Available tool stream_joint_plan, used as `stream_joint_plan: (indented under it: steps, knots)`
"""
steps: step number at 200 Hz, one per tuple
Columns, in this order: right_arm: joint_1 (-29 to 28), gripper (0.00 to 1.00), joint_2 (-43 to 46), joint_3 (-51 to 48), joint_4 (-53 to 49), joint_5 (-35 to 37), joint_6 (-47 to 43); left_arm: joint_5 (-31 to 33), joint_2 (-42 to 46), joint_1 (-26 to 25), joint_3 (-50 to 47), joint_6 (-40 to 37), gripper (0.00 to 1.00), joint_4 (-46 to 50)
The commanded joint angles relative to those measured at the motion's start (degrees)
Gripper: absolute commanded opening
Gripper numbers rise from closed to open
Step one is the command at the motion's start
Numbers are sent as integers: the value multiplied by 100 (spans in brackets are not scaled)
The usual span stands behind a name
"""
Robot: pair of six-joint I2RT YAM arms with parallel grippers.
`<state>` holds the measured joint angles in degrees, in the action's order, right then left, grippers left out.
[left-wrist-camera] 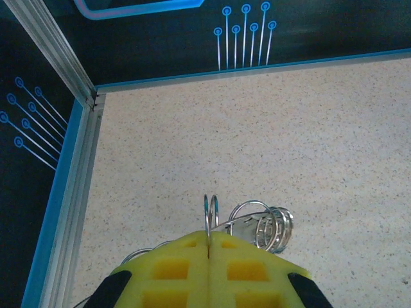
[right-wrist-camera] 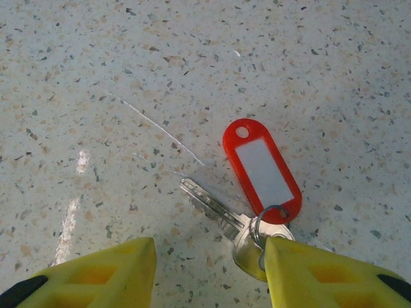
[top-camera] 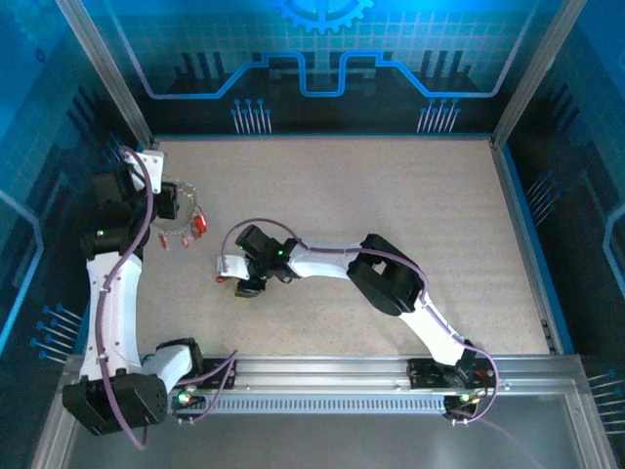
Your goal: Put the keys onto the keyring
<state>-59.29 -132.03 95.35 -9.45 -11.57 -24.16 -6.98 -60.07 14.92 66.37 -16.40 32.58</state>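
Observation:
One key (right-wrist-camera: 215,206), silver with a small ring and a red tag (right-wrist-camera: 262,168) with a white label, lies flat on the table. My right gripper (right-wrist-camera: 209,256) stands open over it, and the right fingertip (right-wrist-camera: 302,269) touches the key's head. From above, this gripper (top-camera: 229,274) is over the left part of the table, nearer the front, with the red tag (top-camera: 223,280) at its tip. My left gripper (left-wrist-camera: 209,236) is shut on the keyring's silver ring (left-wrist-camera: 212,212), which stands upright from the pads beside a coil of silver rings (left-wrist-camera: 273,228). Red-tagged keys (top-camera: 198,224) hang by the left gripper (top-camera: 184,208). The teal band is hidden.
A metal frame post (left-wrist-camera: 58,54) and the blue-edged wall (left-wrist-camera: 257,67) stand close to the left gripper at the table's far-left corner. The speckled table (top-camera: 391,195) stretches right and far of both grippers.

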Motion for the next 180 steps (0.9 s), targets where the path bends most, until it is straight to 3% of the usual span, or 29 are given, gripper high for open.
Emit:
stream_joint_plan:
  steps: [1,96,122,180]
  knots:
    - [87,48,-72,269,-255,-74,157,-230,119,64,-12,81,0,-414]
    - [-2,38,-421,418,-32,484,479,-92,199,66,-81,94,0,-518]
    - [-13,28,-397,396,42,598,518,-110,246,64,-142,100,0,-595]
    - [-39,30,-290,397,62,482,527,-137,294,63,-177,68,0,-593]
